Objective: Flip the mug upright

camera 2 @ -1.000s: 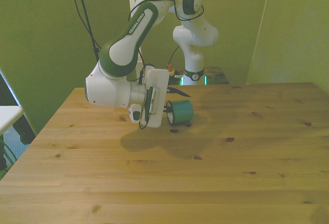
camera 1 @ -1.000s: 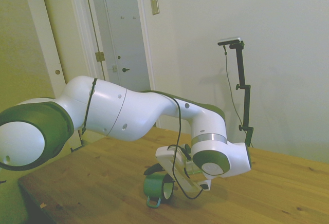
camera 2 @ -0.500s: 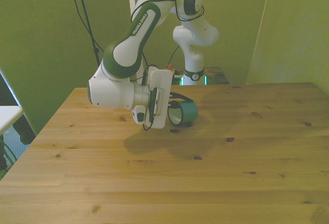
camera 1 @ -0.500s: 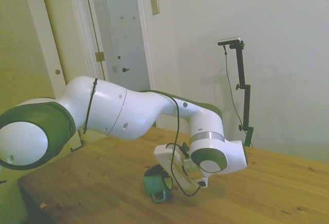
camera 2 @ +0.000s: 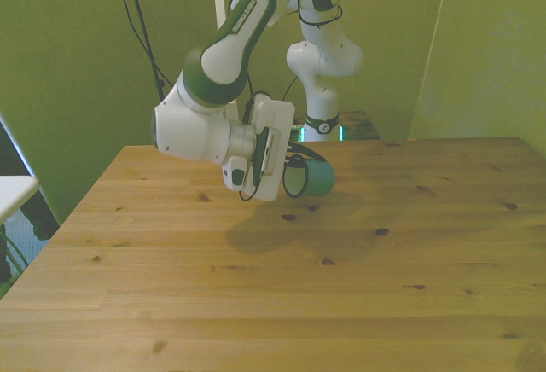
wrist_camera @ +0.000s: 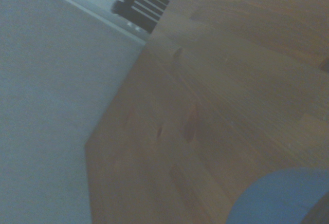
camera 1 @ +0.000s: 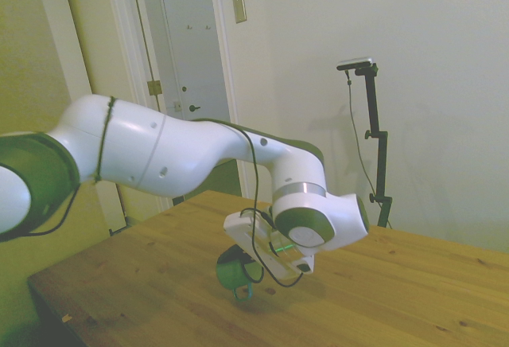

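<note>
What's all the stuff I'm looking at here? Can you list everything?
mug: one, green, held in the gripper above the table, lying sideways, its handle pointing down in the side view.
table: one, light wood with dark knots, filling the lower part of the side and front views.
door: one, white, in the background of the side view.
wall plate: one, pale, on the wall beside the door frame.
arm: one, white with green joints, reaching over the table.
gripper: one, white body with dark fingers, shut on the mug.

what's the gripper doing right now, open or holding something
Gripper: shut on the mug, held on its side, lifted off the table.
</note>
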Controlling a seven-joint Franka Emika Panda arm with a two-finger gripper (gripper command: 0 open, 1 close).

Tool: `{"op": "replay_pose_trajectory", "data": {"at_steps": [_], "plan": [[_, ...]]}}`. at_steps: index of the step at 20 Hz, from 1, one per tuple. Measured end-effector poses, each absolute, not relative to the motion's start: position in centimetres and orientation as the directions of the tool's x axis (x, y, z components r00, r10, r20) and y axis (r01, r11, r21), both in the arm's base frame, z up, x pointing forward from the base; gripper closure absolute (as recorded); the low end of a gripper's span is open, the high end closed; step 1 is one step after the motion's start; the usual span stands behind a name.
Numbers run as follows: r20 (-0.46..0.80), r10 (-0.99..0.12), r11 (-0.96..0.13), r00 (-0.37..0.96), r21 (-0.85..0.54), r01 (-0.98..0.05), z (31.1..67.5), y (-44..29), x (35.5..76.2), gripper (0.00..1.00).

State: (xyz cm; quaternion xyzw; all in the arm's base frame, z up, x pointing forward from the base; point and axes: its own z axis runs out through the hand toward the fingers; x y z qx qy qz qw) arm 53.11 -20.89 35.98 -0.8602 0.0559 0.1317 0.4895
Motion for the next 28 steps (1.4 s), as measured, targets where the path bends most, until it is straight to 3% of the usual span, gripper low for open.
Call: {"op": "replay_pose_trajectory", "data": {"at_steps": [6,12,19,28], "plan": [[-0.161,-0.084,-0.707,0.983,-0.686,-0.172,40.5,-15.0,51.4,1.00],[-0.088,-0.204,-0.816,0.975,-0.535,-0.219,41.0,-8.8,50.6,1.00],[-0.033,-0.315,-0.872,0.949,-0.385,-0.302,39.1,-5.2,50.7,1.00],[-0.065,-0.384,-0.883,0.921,-0.265,-0.387,38.3,-4.1,50.6,1.00]]}}
